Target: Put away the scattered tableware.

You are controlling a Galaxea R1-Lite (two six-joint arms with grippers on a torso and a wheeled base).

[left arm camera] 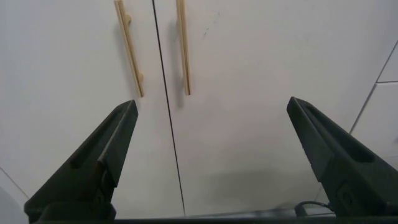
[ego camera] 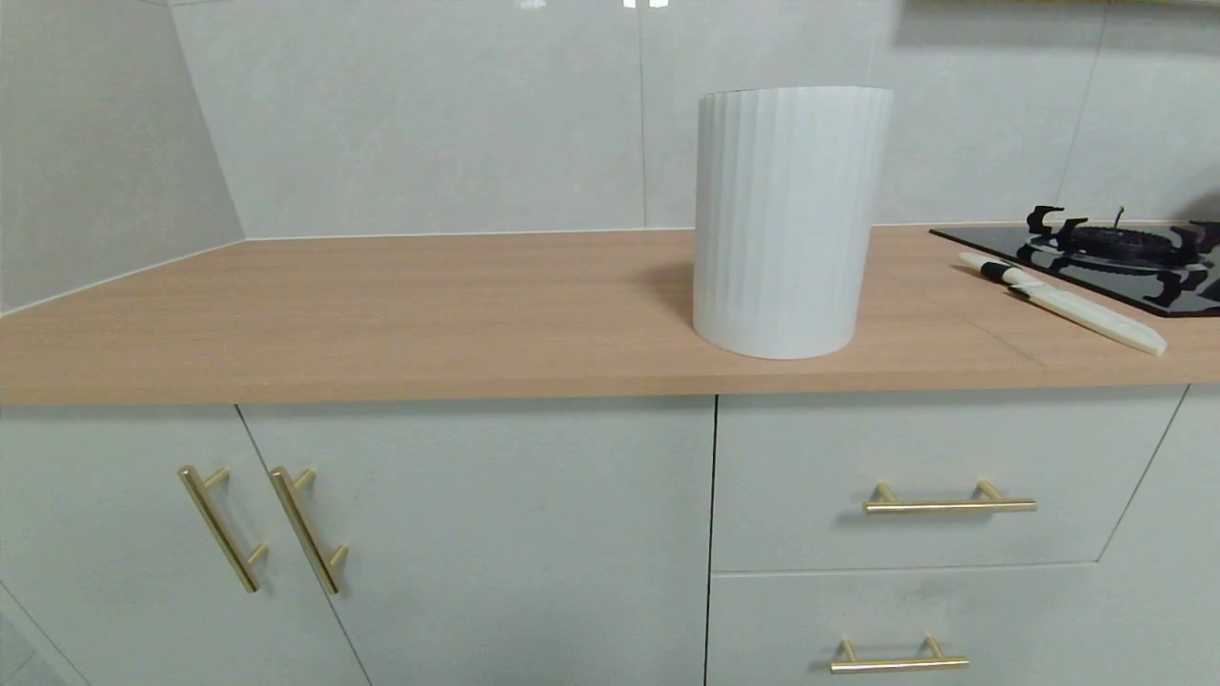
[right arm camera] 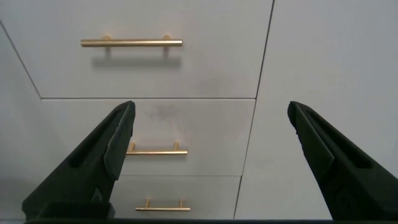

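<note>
A tall white ribbed cylindrical container (ego camera: 791,224) is standing upright on the light-brown wooden surface (ego camera: 381,314), close to its front edge. Its rim is sitting above my eye line, so I cannot tell what, if anything, is lying inside it. To its right, well apart from it, a cream-white knife with a black band (ego camera: 1063,303) is lying flat on the same surface, running slantwise just beside the front edge of a black glass hob (ego camera: 1087,272) that is carrying a black burner grate (ego camera: 1115,238). I am holding my left pincer (left arm camera: 211,102) released, its two dark fingers (left arm camera: 112,149) spread wide and gripping nothing. It is facing a pair of pale grey cabinet doors (left arm camera: 249,93) with two upright brass bar handles (left arm camera: 129,50) on either side of the seam between them. I am holding my right pincer (right arm camera: 211,104) released as well, fingers apart and empty, and it is facing a stack of pale grey drawer fronts (right arm camera: 205,68), each one wearing a level brass bar handle (right arm camera: 132,43).
</note>
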